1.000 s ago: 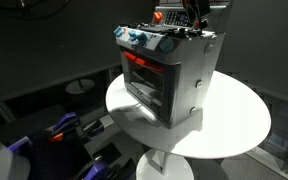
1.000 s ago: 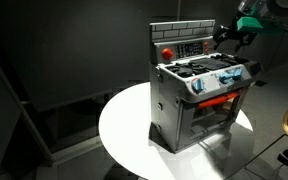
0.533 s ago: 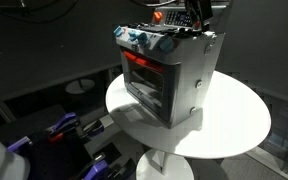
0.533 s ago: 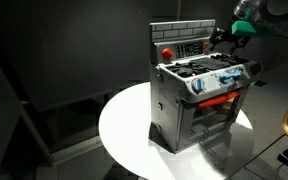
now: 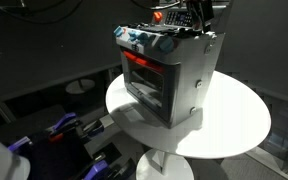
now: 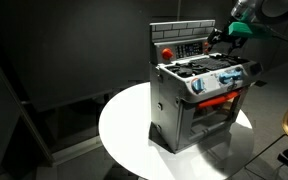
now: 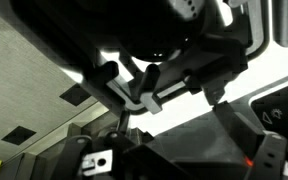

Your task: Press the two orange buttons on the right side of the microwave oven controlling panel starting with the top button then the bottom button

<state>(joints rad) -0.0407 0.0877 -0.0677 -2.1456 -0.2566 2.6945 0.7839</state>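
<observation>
A grey toy oven stands on a round white table in both exterior views [image 5: 164, 75] [image 6: 199, 100]. Its upright control panel [image 6: 184, 48] rises at the back, with a red knob [image 6: 167, 51] on its left. My gripper [image 6: 216, 37] is at the panel's right side, fingertips on or very close to it, and looks open and empty. It also shows in an exterior view [image 5: 194, 17] above the oven's back. The orange buttons are too small to make out. The wrist view is dark, with my gripper [image 7: 234, 120] close to the panel and a small orange glow [image 7: 250, 160].
The round white table [image 6: 124, 130] [image 5: 234, 125] carries only the oven. The oven's front has blue knobs [image 6: 224, 78] and a door with an orange-red handle [image 5: 144, 66]. Dark curtains surround the scene. Clutter lies on the floor [image 5: 69, 135].
My gripper has edged slightly closer to the right side of the control panel. The oven has not moved.
</observation>
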